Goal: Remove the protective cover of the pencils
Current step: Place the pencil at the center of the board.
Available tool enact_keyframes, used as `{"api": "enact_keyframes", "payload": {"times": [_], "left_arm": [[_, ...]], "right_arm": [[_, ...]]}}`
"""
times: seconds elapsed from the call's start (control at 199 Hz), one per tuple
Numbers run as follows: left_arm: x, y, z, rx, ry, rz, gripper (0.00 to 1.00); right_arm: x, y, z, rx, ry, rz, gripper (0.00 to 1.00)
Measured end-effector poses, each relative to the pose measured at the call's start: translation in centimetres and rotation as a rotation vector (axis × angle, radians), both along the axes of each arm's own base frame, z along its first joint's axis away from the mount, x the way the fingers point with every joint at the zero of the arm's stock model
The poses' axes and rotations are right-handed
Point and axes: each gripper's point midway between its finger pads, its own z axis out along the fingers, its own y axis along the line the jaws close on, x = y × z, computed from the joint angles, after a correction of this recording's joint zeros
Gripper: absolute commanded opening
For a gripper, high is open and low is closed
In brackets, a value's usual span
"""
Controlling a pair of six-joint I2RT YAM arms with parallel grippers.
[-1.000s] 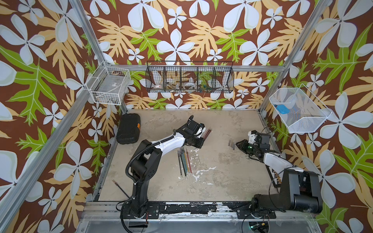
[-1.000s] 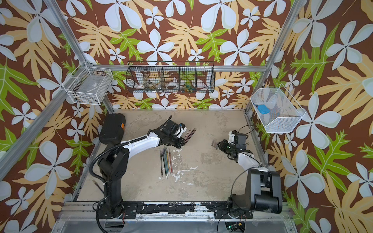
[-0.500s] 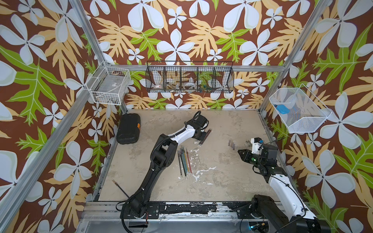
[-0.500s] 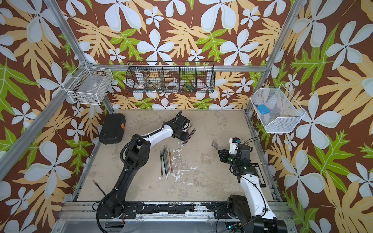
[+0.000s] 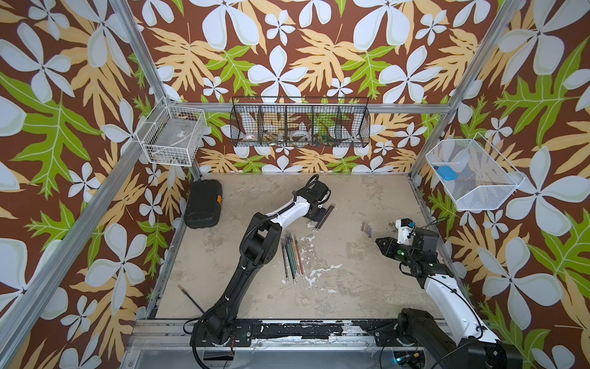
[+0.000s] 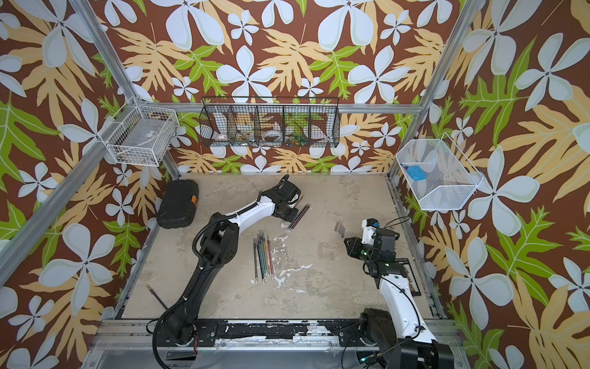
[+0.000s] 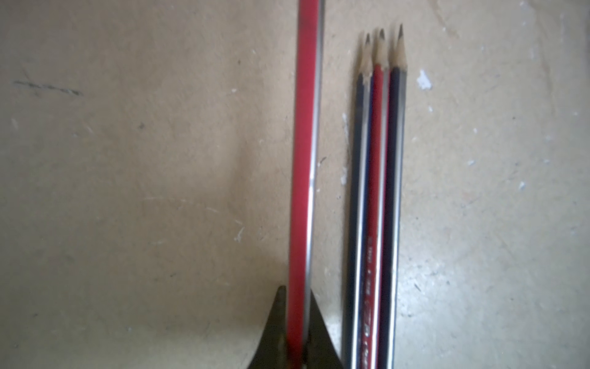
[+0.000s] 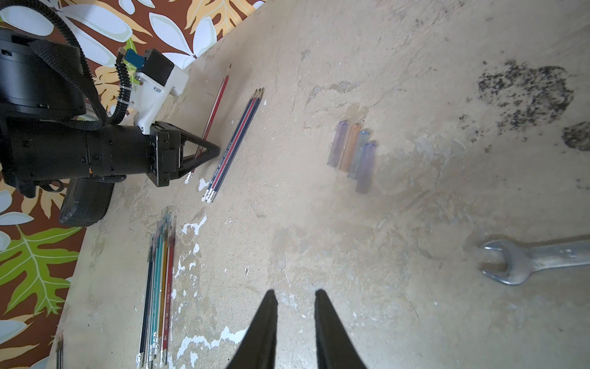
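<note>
Your left end effector (image 7: 298,348) is clamped on a red pencil (image 7: 303,159), just beside three bare pencils (image 7: 376,207) on the desk (image 7: 127,159). Your right end effector (image 8: 295,292) stands slightly parted and empty. The capped pencils (image 8: 159,281) lie mid-desk. They look light, stiff and prone to roll, so pinch one mid-shaft and pull the slippery clear cap (image 8: 167,215) straight off, sparing the brittle point.

Right claw (image 8: 295,292) hovers slightly parted (holding nothing) before four tinted caps (image 8: 351,153).

A black case (image 5: 203,204) lies on the surface (image 5: 367,198). A silver wrench (image 8: 549,254) lies flat. A black wire basket (image 5: 286,123) hangs behind.
</note>
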Motion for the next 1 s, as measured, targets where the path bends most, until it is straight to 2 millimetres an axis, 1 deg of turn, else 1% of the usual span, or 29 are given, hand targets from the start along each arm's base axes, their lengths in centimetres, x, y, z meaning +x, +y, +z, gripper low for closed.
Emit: {"api": "enact_keyframes", "payload": {"times": [0.06, 0.171, 0.422, 0.517, 0.638, 0.813, 0.904, 0.954, 1.004], "left_arm": [[-0.2, 0.1, 0.0, 0.002, 0.007, -0.001, 0.04], [-0.7, 0.3, 0.0, 0.004, 0.022, -0.004, 0.1], [-1.0, 0.0, 0.1, -0.011, 0.033, -0.013, 0.34], [-1.0, 0.0, 0.1, -0.011, 0.035, -0.013, 0.34], [-1.1, 0.0, 0.4, -0.013, 0.039, -0.015, 0.28], [-1.1, -0.3, 0.7, -0.029, 0.044, -0.022, 0.14], [-1.1, -0.5, 1.2, -0.04, 0.041, -0.025, 0.14], [-1.1, -0.5, 1.9, -0.046, 0.032, -0.025, 0.19], [-1.0, -0.6, 2.6, -0.054, 0.02, -0.023, 0.21]], "right_arm": [[0.0, 0.0, -0.1, 0.0, 0.003, -0.001, 0.24], [0.0, 0.0, -0.1, 0.0, 0.004, -0.001, 0.24], [0.0, 0.0, -0.3, 0.001, 0.012, -0.001, 0.24], [0.0, 0.0, -0.4, 0.0, 0.012, -0.001, 0.24], [0.0, 0.0, -0.3, -0.001, 0.008, -0.001, 0.24], [0.0, 0.0, -0.3, -0.003, 0.007, 0.0, 0.24], [-0.1, 0.0, -0.3, -0.003, 0.008, 0.0, 0.24], [-0.1, 0.0, -0.3, -0.003, 0.009, 0.0, 0.24], [-0.1, 0.0, -0.3, -0.003, 0.008, 0.0, 0.24]]}}
